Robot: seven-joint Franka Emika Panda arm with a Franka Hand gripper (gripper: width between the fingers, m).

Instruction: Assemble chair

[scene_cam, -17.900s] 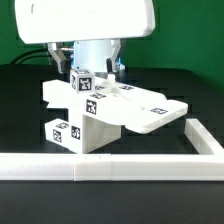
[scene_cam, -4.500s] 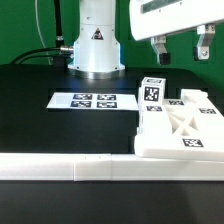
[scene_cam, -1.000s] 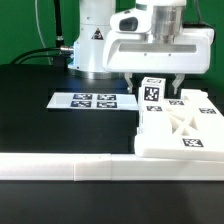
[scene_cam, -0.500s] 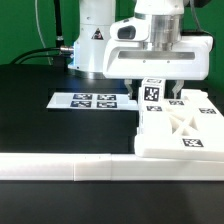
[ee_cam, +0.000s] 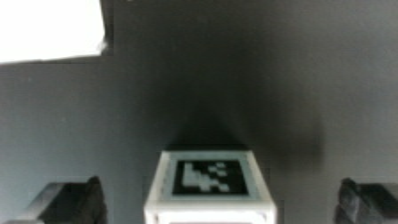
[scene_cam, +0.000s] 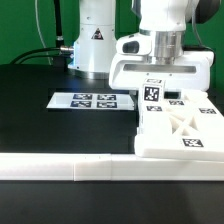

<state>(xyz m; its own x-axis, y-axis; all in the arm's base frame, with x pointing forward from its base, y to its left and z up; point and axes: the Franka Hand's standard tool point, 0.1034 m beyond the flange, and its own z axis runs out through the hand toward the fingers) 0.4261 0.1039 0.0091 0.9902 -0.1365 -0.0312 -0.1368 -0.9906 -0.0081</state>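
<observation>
Exterior view: lower than half a second ago, end effector [scene_cam: 153, 97] now straddling the upright tagged leg [scene_cam: 153, 92] of the chair [scene_cam: 178, 126], fingers spread either side, not seen touching. Chair parts bunched at the tabletop's [scene_cam: 40, 125] front corner on the exterior view's right, against the white border rail [scene_cam: 70, 168]. Marker board [scene_cam: 90, 100] flat mid-tabletop. Black surface, green wall behind.

Wrist view: tagged leg top [ee_cam: 210, 178] between two dark fingers [ee_cam: 68, 200], gaps both sides.

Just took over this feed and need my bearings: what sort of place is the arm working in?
Most likely a robotics lab bench, not a workshop or home. A black table carries a marker board of printed tags, a white border rail fences the front edge, and the chair parts wear tags too.
</observation>
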